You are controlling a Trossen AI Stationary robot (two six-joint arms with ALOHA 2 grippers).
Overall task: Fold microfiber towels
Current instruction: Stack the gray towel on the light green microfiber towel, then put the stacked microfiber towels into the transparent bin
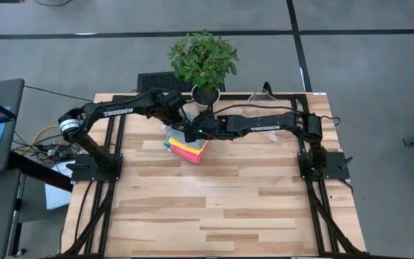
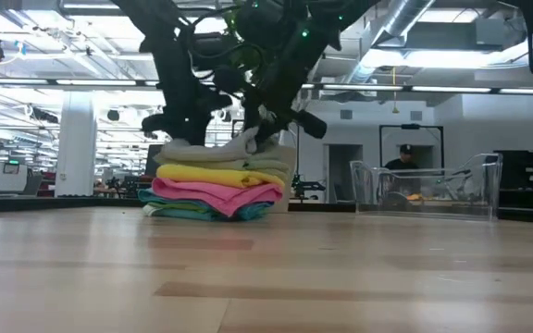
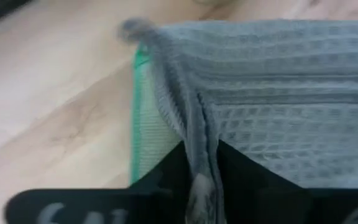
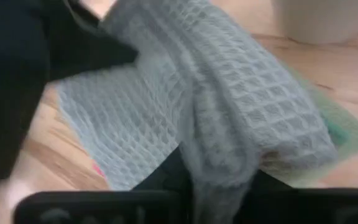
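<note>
- Wide open workshop behind the desk (image 1: 228,208), bright strip lights overhead, a person in the far doorway (image 2: 407,159) beyond everything.
- Landmark for this one: the potted plant (image 1: 203,59) at the desk's far edge. Everything that matters sits right in front of it.
- Just on the near side of the plant, the stack of folded towels (image 2: 218,192): teal at the bottom, pink above it, yellow on that, a strip of green showing at the edge in the left wrist view.
- On top of the stack lies the grey-green waffle towel (image 3: 278,99), and both arms are on it.
- The left gripper (image 3: 202,163) comes in from the plant's left side, fingers drawn narrow on a raised ridge of the grey-green waffle towel; the fabric runs straight up between them.
- The right gripper (image 4: 219,177) reaches across from the plant's right side, and it too has a bunched fold of that same towel pinched between its fingers, cloth draping over them.
- From desk level the top towel (image 2: 262,139) looks lifted into a little peak under the right gripper, though the dark arm parts crowd that spot and the exact contact is hard to read.
- Off to the plant's right, well apart from the stack, stands a clear plastic bin (image 2: 428,190).
</note>
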